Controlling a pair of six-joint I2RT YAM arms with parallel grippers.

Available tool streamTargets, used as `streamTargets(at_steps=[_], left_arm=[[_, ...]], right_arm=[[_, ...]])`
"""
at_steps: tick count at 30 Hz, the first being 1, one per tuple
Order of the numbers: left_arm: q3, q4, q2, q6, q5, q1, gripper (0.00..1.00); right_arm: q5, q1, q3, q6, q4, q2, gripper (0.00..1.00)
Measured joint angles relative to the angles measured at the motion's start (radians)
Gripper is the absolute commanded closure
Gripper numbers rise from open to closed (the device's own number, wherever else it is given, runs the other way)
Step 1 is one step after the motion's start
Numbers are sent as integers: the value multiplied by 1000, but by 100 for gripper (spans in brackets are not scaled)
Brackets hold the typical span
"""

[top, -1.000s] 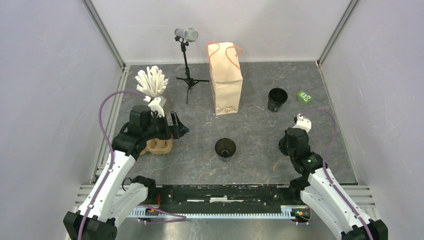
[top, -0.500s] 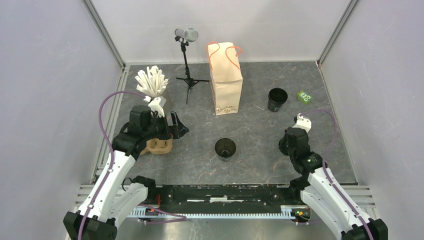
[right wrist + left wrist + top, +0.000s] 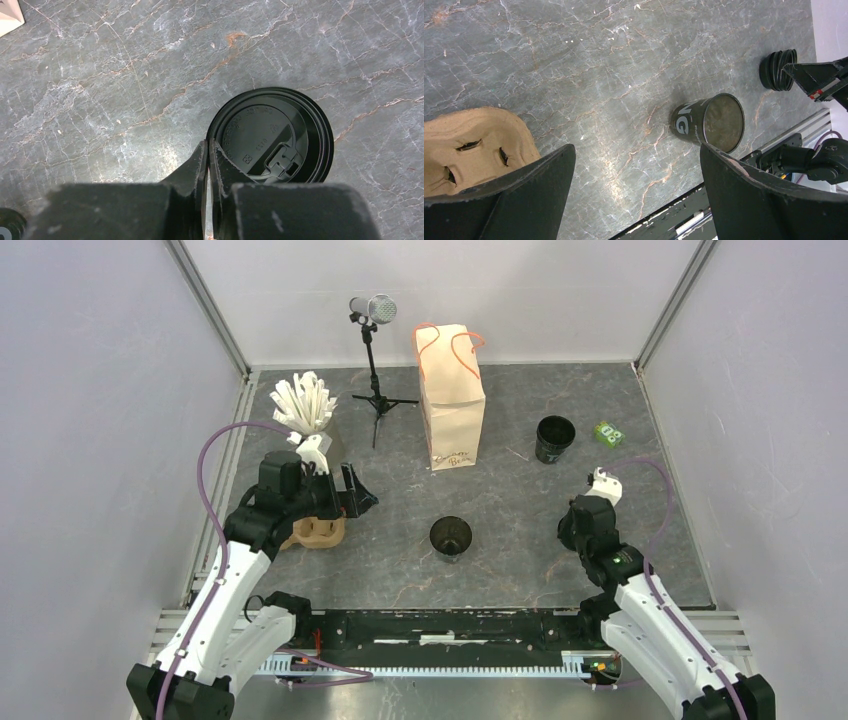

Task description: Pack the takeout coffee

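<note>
While your right hand [image 3: 208, 150] is pinching the left edge of the black lid [image 3: 270, 135], its fingers are standing almost pressed together. One is sitting outside the rim and the other over the lid's top. The lid is lying flat on top of a stack of lids on the tabletop [image 3: 100, 75], to the near right of the brown paper bag [image 3: 452, 410]. The open black cup [image 3: 450, 536] is standing upright directly in front of the bag, well apart from the lid. Your left hand [image 3: 358, 492] is hanging spread wide to the near left of the bag, holding nothing, above the cardboard carrier [image 3: 469, 145].

By all appearances, you are securing the lid so that it can cap the cup before packing.

1. The thin rim is offering little purchase, so you are looking for full finger contact over the edge before any lift.
2. When lifting, you are aiming for a straight vertical pull, because an edge grip is likely to let the lid droop or swing.
3. When carrying it toward the cup in front of the bag, you are keeping the lid level and centring it over the mouth before pressing.
4. The empty cup is probably light and may tip, so consider steadying it with the left hand.
</note>
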Motion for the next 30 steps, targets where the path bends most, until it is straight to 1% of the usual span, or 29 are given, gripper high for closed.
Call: streamTargets(at_steps=[1, 2, 15, 18, 20, 23, 27, 30], left_arm=[[0, 0, 0, 0, 0, 0, 0], [0, 0, 0, 0, 0, 0, 0], [0, 0, 0, 0, 0, 0, 0], [0, 0, -1, 0, 0, 0, 0], [0, 0, -1, 0, 0, 0, 0], [0, 0, -1, 0, 0, 0, 0], [0, 0, -2, 0, 0, 0, 0], [0, 0, -2, 0, 0, 0, 0]], right_arm=[[0, 0, 0, 1, 1, 0, 99], [0, 0, 0, 4, 2, 0, 100], [16, 0, 0, 17, -1, -53, 100], [23, 0, 0, 23, -5, -60, 94], [22, 0, 0, 24, -4, -60, 93], [9, 0, -1, 23, 3, -59, 94], [-19, 0, -13, 24, 28, -59, 91], [-31, 0, -21, 24, 38, -61, 95]])
